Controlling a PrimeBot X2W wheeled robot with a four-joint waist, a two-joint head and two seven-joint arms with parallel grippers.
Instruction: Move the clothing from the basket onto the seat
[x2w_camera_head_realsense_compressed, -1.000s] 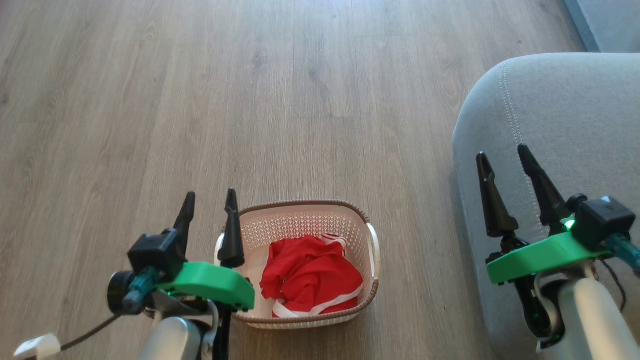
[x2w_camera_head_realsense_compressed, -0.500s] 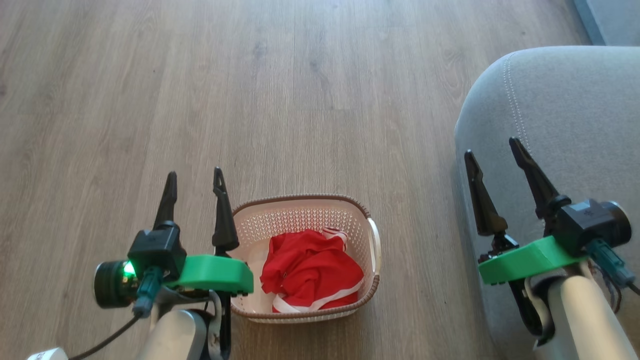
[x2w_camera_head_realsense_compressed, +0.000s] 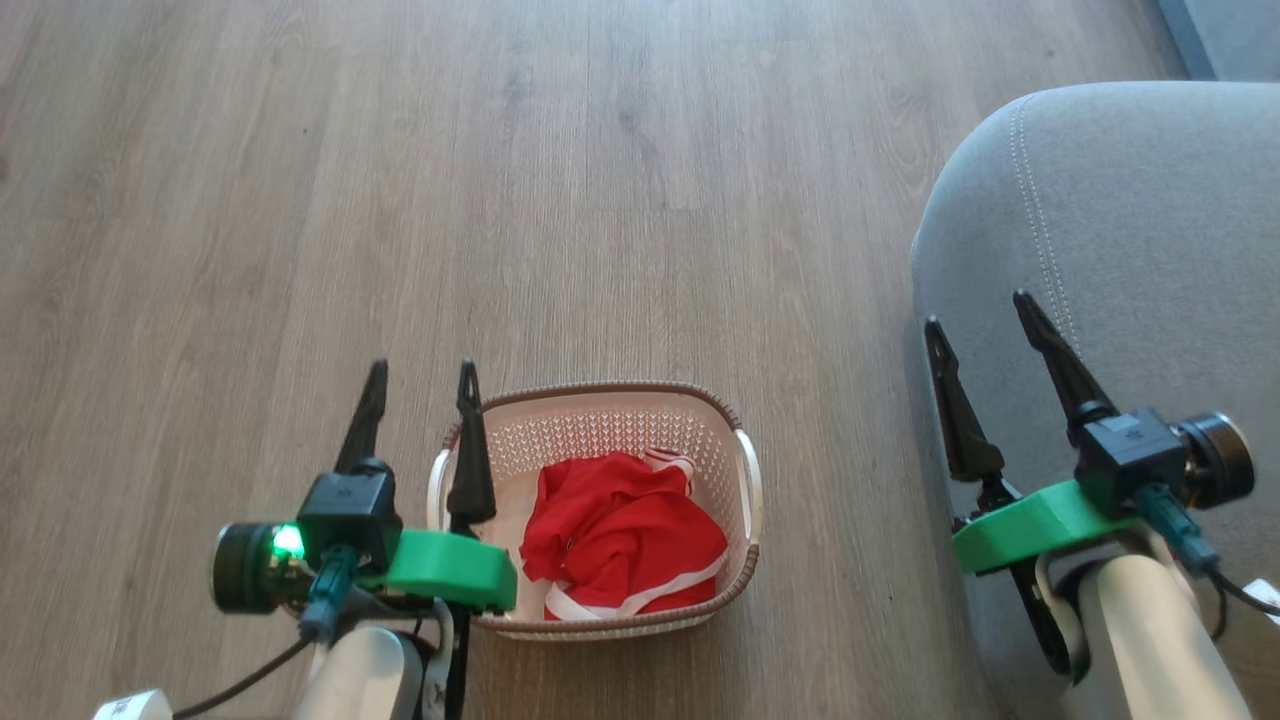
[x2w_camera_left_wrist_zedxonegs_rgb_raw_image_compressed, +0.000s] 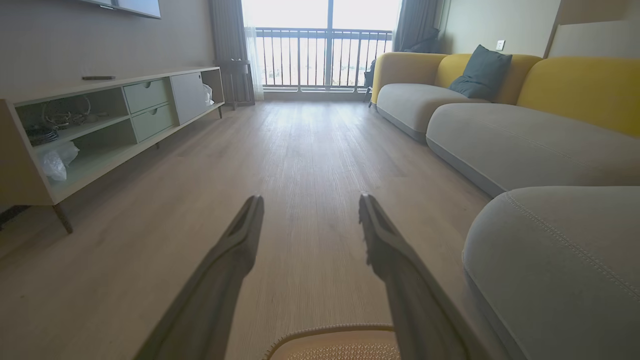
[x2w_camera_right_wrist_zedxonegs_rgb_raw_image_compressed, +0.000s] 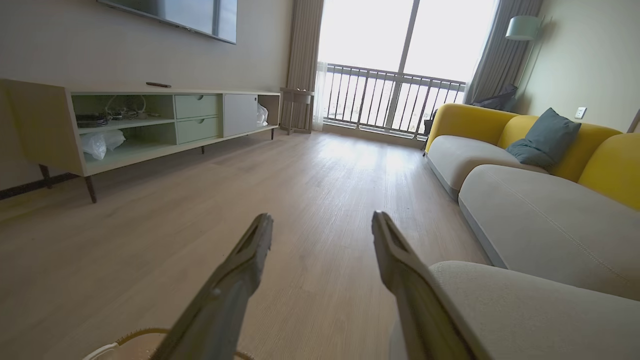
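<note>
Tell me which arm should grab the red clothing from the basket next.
Left. The open left gripper hangs at the basket rim beside the clothing; the right gripper, also open, is off by the seat.

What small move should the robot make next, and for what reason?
Probably bring the left gripper right and down to the clothing. The red clothing lies in the basket, nothing lies on the seat where visible, and the left gripper hangs open and empty by the basket's left rim, nearer than the right gripper.
</note>
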